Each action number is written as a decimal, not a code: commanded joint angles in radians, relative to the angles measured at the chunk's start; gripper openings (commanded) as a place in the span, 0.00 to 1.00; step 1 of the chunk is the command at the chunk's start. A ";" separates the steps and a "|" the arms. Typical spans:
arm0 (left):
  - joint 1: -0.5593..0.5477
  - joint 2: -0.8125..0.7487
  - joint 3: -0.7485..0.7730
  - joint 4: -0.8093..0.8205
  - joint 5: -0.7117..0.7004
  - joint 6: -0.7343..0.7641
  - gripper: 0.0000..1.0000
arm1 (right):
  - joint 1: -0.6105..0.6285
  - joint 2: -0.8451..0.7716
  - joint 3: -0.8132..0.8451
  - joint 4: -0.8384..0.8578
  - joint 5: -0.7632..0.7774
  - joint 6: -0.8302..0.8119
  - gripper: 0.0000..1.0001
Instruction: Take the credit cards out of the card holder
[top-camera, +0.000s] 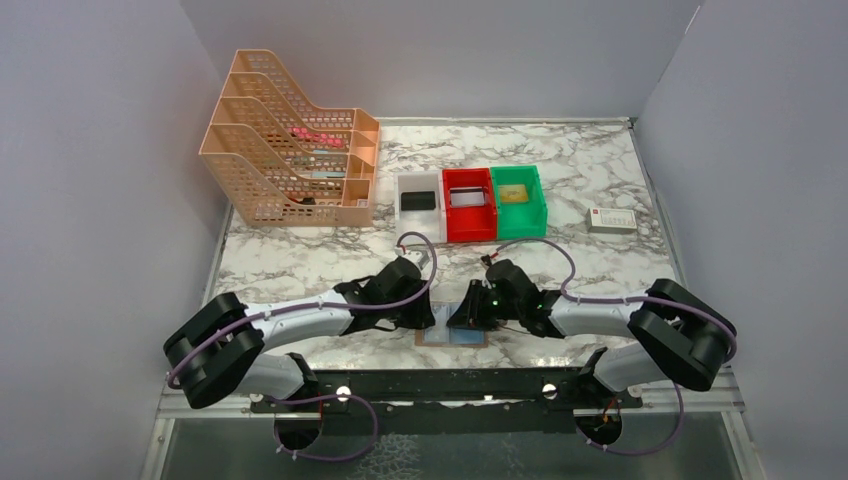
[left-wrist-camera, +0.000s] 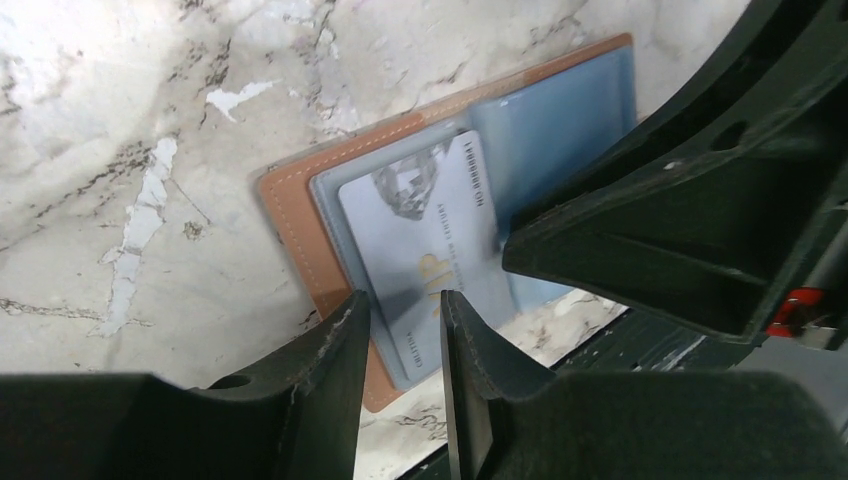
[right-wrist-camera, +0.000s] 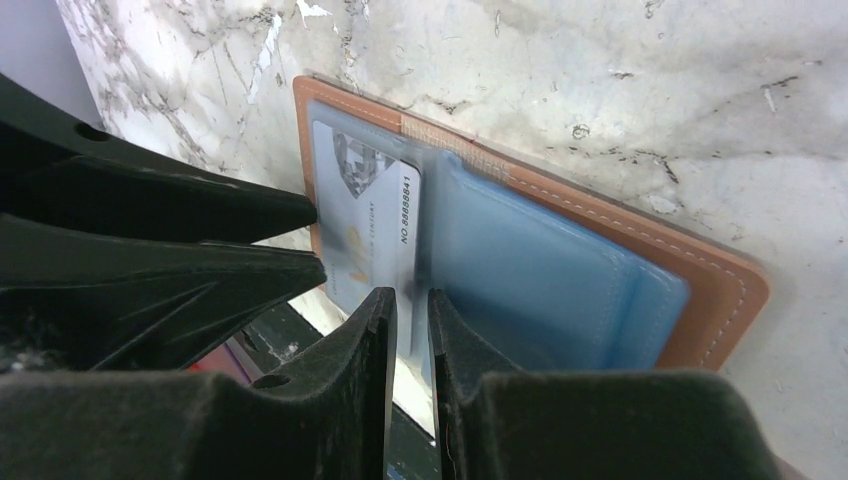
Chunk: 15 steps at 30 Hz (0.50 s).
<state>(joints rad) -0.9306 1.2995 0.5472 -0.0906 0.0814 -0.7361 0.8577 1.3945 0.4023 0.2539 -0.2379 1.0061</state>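
Tan card holder (left-wrist-camera: 290, 200) holds a pale credit card (left-wrist-camera: 420, 250); over it left gripper (left-wrist-camera: 403, 297) and right gripper (right-wrist-camera: 410, 292) hang unclenched.

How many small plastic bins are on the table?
3, side by side in a row: white bin left, red bin middle, green bin right. None looks hidden.

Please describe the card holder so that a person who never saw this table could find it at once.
On the marble table, look near the front edge, where the left gripper and right gripper almost meet. The card holder lies there, spread flat. Unlike the white, red and green bins behind, it is a thin tan wallet with pale blue panels holding a pale card.
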 joint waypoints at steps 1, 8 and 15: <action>-0.002 0.031 -0.028 0.059 0.042 -0.011 0.34 | -0.003 0.022 0.009 0.031 -0.007 0.011 0.24; -0.002 0.056 -0.047 0.052 0.030 -0.024 0.29 | -0.003 0.029 0.008 0.036 -0.009 0.014 0.25; -0.002 0.039 -0.034 0.029 0.005 -0.012 0.24 | -0.003 0.058 0.009 0.059 -0.024 0.033 0.25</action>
<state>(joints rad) -0.9291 1.3380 0.5194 -0.0349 0.0929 -0.7544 0.8555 1.4246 0.4030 0.2893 -0.2504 1.0222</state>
